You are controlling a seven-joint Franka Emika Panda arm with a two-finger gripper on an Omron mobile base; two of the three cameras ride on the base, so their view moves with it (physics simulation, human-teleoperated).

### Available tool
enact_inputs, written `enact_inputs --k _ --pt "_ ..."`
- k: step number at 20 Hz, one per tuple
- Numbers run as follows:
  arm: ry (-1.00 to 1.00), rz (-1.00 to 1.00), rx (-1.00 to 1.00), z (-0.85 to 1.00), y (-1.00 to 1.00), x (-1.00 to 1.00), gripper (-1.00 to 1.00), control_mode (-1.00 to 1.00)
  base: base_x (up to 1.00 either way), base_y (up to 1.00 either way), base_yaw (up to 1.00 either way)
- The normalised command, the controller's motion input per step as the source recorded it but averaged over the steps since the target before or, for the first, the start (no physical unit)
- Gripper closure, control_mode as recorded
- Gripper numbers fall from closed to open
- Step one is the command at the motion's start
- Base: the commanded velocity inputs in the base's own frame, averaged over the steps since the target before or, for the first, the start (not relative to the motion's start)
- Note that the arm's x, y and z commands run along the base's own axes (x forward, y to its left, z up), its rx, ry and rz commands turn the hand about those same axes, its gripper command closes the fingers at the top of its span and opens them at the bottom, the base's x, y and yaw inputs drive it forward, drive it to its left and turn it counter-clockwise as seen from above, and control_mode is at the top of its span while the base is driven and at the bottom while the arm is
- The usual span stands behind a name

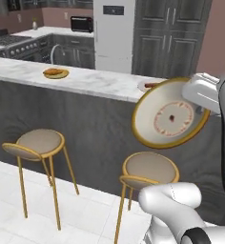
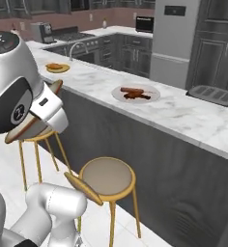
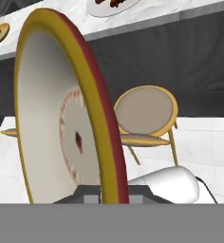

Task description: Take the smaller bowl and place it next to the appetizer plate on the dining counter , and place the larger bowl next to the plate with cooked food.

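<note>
The fingertips are hidden behind the larger bowl (image 1: 170, 113) — the gripper (image 3: 113, 192) pinches its golden rim, bowl tipped on edge in the air before the dining counter (image 1: 86, 81). The plate with cooked food (image 2: 135, 93) sits on the marble beyond — well apart from the appetizer plate (image 2: 57, 67).

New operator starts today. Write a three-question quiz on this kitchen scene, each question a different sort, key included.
1. True or false: the gripper holds the larger bowl by its rim, tipped on edge.
2. Which plate carries cooked meat? A) the white plate B) the yellow-green appetizer plate
3. Fill in: in front of the dining counter stand two gold-legged ____.

Key: 1 true; 2 A; 3 stools.
</note>
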Motion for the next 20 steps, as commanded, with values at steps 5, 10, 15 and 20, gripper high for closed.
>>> enact_inputs --k 5,10,15,20 --pt "0.0 0.0 0.0 0.0 0.0 0.0 1.0 1.0 0.52 -0.21 -0.54" --pt "0.0 0.0 0.0 0.0 0.0 0.0 1.0 1.0 0.72 -0.06 -0.52" --pt "0.0 0.0 0.0 0.0 0.0 0.0 1.0 1.0 0.98 0.0 -0.4" --pt "0.0 0.0 0.0 0.0 0.0 0.0 1.0 1.0 1.0 -0.03 -0.13"
